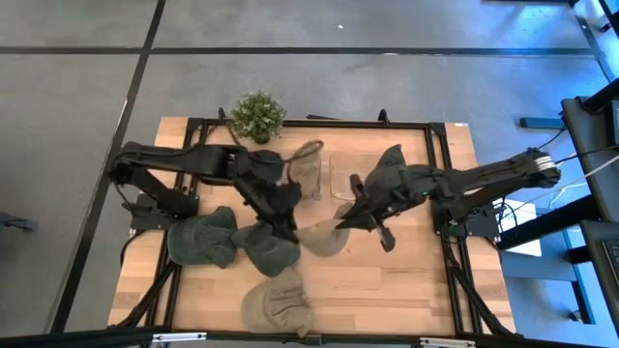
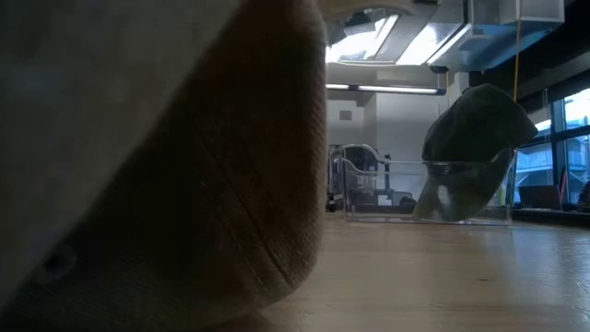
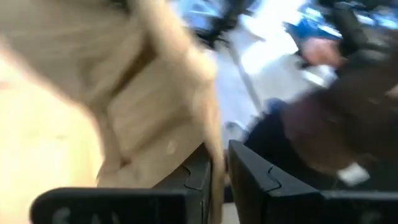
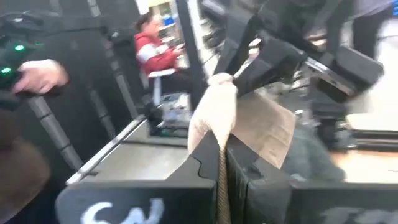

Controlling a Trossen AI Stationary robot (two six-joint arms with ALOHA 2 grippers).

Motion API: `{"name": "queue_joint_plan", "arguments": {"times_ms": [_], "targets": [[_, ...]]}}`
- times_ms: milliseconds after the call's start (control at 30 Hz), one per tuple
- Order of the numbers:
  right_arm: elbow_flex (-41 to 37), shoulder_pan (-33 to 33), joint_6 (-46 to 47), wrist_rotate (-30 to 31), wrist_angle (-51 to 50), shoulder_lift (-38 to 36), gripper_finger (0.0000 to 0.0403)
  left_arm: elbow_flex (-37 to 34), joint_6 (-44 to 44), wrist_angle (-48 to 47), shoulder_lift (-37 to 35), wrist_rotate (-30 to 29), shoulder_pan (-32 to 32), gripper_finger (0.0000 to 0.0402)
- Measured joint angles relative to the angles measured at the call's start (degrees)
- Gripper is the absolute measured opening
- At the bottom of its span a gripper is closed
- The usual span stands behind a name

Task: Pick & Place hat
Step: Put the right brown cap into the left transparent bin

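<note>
Holding one soft tan cloth hat [image 1: 324, 239] between them, both dark arms meet over the middle of the wooden surface [image 1: 387, 290]. The right end effector [image 4: 222, 163] is pinched tight on an edge of that hat, with cloth poking up between its fingers. The left end effector [image 3: 219, 180] is almost closed, with a thin fold of the same tan cloth in its narrow gap. The hat stretches sideways from one to the other, so each arm is at one end of it. A clear plastic box [image 1: 346, 177] sits just behind them, toward the small green plant [image 1: 257, 115]. I think the hat should go there next. Other grey-green hats [image 1: 203, 242] lie near the front.
</note>
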Motion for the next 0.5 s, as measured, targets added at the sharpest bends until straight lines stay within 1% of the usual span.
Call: {"name": "queue_joint_plan", "arguments": {"times_ms": [67,133,200,233,367,433,500], "targets": [[0.0,0.7,0.3,5.0,-2.2,-1.8,0.0006,0.0,-3.0,-0.7,-1.7,-8.7,0.1,0.0047],[0.0,1.6,0.4,10.2,-3.0,-2.7,0.0006,0.0,-7.8,-0.7,-3.1,-18.2,0.1,0.0050],[0.0,2.0,0.9,14.4,-3.7,-3.0,0.0006,0.0,-13.2,-0.6,-3.9,-25.5,-0.3,0.0051],[0.0,2.2,1.2,15.8,-3.7,-3.0,0.0006,0.0,-14.7,-0.6,-4.1,-28.0,-0.6,0.0052],[0.0,2.2,1.6,19.5,-3.7,-2.6,0.0006,0.0,-15.4,-0.9,-4.3,-31.5,-1.7,0.0049],[0.0,2.3,1.6,21.8,-3.7,-2.1,0.0006,0.0,-15.6,-0.1,-4.1,-34.5,-2.6,0.0049],[0.0,2.3,1.6,22.9,-3.5,-1.1,0.0006,0.0,-14.9,1.4,-3.3,-37.9,-3.7,0.0050]]}}
